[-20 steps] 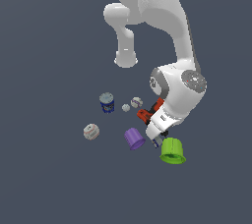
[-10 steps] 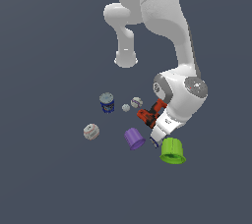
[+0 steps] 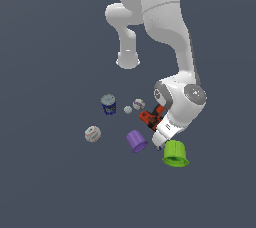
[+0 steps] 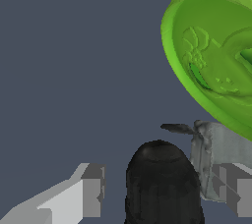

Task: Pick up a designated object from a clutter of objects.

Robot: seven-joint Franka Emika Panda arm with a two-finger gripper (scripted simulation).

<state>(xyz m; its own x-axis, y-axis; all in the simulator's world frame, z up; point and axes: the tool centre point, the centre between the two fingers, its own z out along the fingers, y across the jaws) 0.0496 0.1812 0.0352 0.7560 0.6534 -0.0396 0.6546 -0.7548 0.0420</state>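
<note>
The red-orange drill (image 3: 149, 117) lies on the floor, partly hidden under my hand in the exterior view. In the wrist view its black chuck end (image 4: 161, 183) sits between my two fingers. My gripper (image 3: 160, 140) (image 4: 157, 191) is open, low over the drill, one finger on each side of the chuck with a small gap on one side. The clutter around it holds a lime-green cup (image 3: 175, 153), a purple cup (image 3: 136, 141), a blue-white can (image 3: 108, 104) and two baseballs (image 3: 92, 133) (image 3: 139, 104).
The lime-green cup's base (image 4: 216, 46) fills much of the wrist view, close beside one finger (image 4: 221, 169). A tiny grey piece (image 3: 128, 109) lies between the can and the far baseball. The arm's base (image 3: 128, 61) stands behind.
The arm has lowered a little and shifted toward the exterior view's right, bringing the hand down over the drill. The cups, can and balls have not moved.
</note>
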